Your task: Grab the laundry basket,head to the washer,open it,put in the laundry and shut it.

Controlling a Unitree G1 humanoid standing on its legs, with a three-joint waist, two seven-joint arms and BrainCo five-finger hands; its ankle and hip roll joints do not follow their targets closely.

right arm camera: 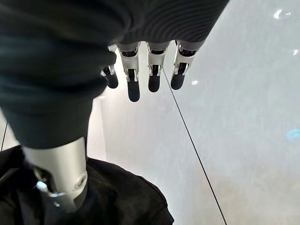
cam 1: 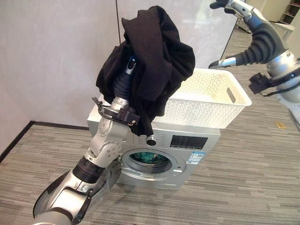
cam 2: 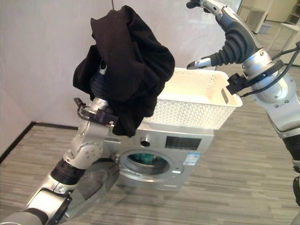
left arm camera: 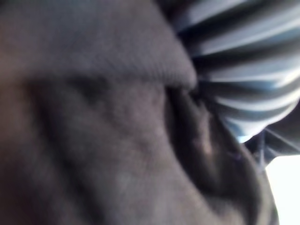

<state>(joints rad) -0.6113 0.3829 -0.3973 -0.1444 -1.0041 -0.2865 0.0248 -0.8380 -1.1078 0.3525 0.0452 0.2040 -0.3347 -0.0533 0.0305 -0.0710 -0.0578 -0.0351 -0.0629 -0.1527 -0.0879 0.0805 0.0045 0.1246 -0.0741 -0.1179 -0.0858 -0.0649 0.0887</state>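
Note:
A black garment (cam 1: 154, 51) is draped over my raised left hand (cam 1: 125, 77), hanging above the washer's left side; the cloth (left arm camera: 93, 140) hides that hand's fingers. The silver washer (cam 1: 187, 159) stands on the floor with its door (cam 2: 96, 180) swung open to the left. Teal laundry shows inside the drum (cam 1: 149, 160). A white perforated laundry basket (cam 1: 211, 101) rests on top of the washer. My right hand (cam 1: 243, 11) is held high beyond the basket's right end, its fingers (right arm camera: 133, 79) straight and holding nothing.
White wall panels (cam 1: 56, 56) rise right behind the washer, with a black baseboard (cam 1: 18, 136) at the left. Striped grey floor (cam 1: 243, 187) spreads in front and to the right. A small yellow object (cam 1: 280, 125) lies on the floor at the right.

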